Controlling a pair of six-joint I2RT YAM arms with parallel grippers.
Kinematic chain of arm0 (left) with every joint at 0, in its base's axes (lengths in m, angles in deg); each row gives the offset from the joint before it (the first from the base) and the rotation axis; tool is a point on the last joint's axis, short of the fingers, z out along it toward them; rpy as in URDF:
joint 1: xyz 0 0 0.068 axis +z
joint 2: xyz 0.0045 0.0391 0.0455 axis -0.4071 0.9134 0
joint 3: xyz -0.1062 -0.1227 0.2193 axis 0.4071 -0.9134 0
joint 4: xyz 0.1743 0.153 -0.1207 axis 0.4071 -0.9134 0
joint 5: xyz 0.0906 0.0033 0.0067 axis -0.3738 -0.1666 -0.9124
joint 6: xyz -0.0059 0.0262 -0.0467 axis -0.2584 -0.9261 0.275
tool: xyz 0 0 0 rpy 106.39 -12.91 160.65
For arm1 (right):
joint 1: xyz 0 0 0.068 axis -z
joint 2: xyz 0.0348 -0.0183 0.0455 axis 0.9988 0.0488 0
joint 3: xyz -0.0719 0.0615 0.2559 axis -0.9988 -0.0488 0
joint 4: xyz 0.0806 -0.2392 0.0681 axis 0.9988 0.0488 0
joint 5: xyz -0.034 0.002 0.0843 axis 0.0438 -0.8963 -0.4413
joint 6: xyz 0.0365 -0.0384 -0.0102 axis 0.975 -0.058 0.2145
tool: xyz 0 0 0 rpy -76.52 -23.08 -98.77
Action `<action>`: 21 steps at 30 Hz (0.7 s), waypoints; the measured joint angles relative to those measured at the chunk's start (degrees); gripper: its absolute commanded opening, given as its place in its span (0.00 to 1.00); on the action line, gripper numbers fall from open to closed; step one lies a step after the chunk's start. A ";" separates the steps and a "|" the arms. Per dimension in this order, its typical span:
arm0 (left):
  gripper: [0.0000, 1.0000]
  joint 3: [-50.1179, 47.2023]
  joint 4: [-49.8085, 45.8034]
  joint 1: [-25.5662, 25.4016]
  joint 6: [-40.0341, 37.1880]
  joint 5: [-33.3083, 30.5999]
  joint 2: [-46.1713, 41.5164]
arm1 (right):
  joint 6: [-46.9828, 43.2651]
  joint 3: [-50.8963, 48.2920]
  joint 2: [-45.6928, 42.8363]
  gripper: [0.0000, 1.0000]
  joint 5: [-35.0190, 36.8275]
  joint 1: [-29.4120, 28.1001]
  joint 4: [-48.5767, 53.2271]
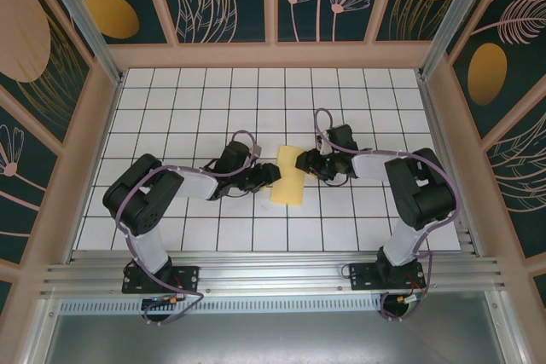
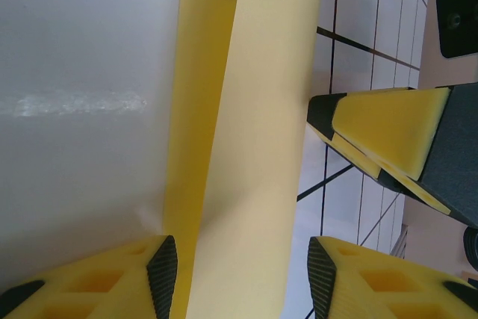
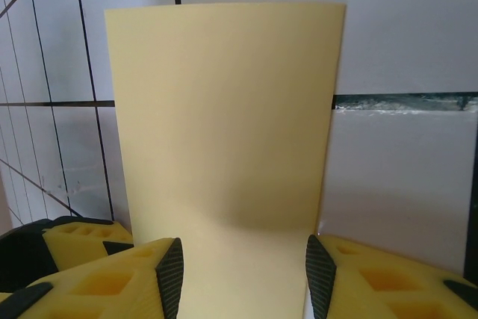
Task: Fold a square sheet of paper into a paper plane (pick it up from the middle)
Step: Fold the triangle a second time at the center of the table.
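Observation:
The square sheet of paper [image 1: 288, 175], plain yellow, lies near the middle of the grid table, doubled over into an upright strip about one tile wide. My left gripper [image 1: 266, 176] is at its left edge. In the left wrist view the left gripper [image 2: 239, 267] is open, with the paper [image 2: 246, 110] running between the fingers and a gap beside the right pad. My right gripper [image 1: 311, 162] is at the strip's upper right edge. In the right wrist view the right gripper [image 3: 243, 267] is open, and the paper [image 3: 224, 110] spans the space between the pads and passes under them.
The white grid table [image 1: 375, 108] is walled by wooden frames on three sides, with an aluminium rail [image 1: 273, 270] along the near edge. One of the right gripper's fingers [image 2: 381, 136] stands close beside the paper in the left wrist view.

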 measured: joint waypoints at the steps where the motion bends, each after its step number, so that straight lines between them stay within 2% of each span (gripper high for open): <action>1: 0.52 0.15 -0.11 -0.02 0.00 0.09 0.13 | 0.00 -0.07 0.00 0.50 -0.02 0.00 -0.09; 12: 0.53 1.03 -0.74 -0.17 -0.20 0.31 0.66 | 0.02 -0.28 0.00 0.49 -0.17 0.00 -0.55; 21: 0.54 4.44 -8.39 -1.73 -3.13 -3.39 0.22 | 0.04 -0.92 -0.42 0.49 0.00 0.00 -1.40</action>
